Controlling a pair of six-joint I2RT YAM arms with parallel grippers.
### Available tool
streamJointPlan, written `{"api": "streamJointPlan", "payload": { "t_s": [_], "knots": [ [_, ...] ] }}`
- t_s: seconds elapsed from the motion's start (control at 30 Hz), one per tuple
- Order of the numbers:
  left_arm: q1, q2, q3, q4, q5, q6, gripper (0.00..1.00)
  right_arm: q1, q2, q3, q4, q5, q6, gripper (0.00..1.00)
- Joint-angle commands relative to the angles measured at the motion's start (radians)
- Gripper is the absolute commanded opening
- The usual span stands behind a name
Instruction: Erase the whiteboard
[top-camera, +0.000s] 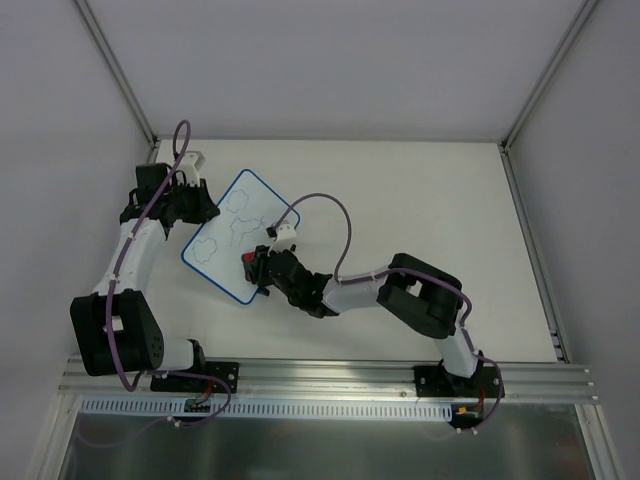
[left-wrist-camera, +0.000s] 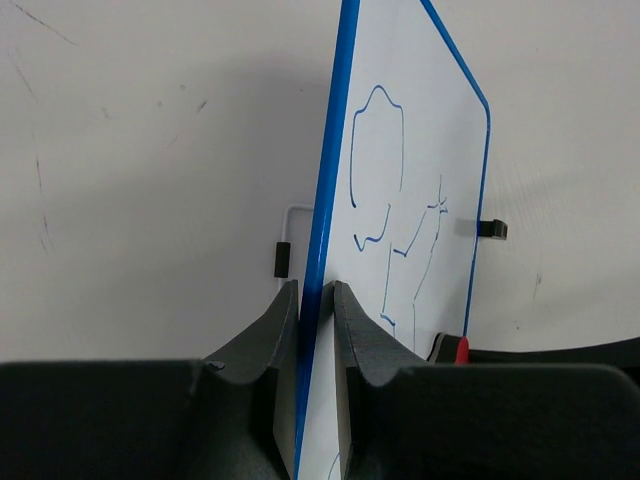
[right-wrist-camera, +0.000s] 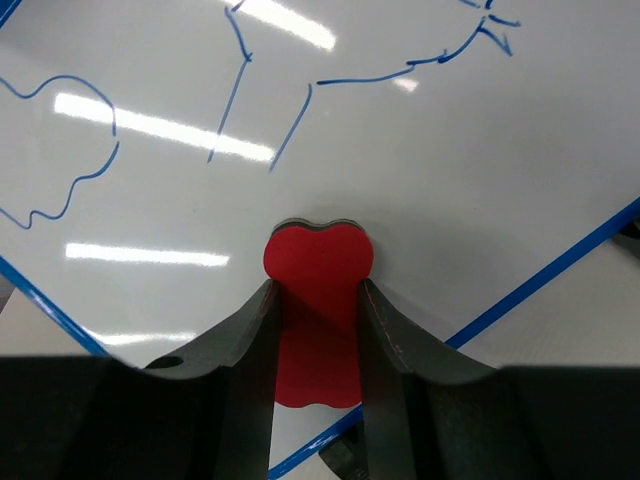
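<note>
Top external view puts the whiteboard (top-camera: 232, 270) left of centre on the worktop (top-camera: 420, 200), its blue line drawings (right-wrist-camera: 290, 128) intact across most of the face, so the wiping looks barely begun. The red eraser (right-wrist-camera: 318, 255) presses on a bare patch near the board's lower rim, pinched between the narrowly parted fingers of the right tool (right-wrist-camera: 318, 285). The left tool (left-wrist-camera: 315, 290) is clamped on the board's blue edge, steadying it
</note>
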Motion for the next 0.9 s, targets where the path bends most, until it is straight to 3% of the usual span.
{"api": "streamJointPlan", "payload": {
  "t_s": [0.0, 0.47, 0.87],
  "knots": [
    [-0.062, 0.036, -0.01, -0.152, 0.053, -0.056, 0.0, 0.1, 0.111, -0.061, -0.152, -0.184, 0.026, 0.0],
    [-0.068, 0.046, -0.009, -0.154, 0.038, -0.057, 0.0, 0.123, 0.079, -0.127, -0.138, -0.191, 0.023, 0.0],
    [-0.068, 0.033, -0.033, -0.154, 0.046, -0.054, 0.0, -0.076, 0.053, 0.074, -0.219, -0.145, -0.132, 0.0]
  ]
}}
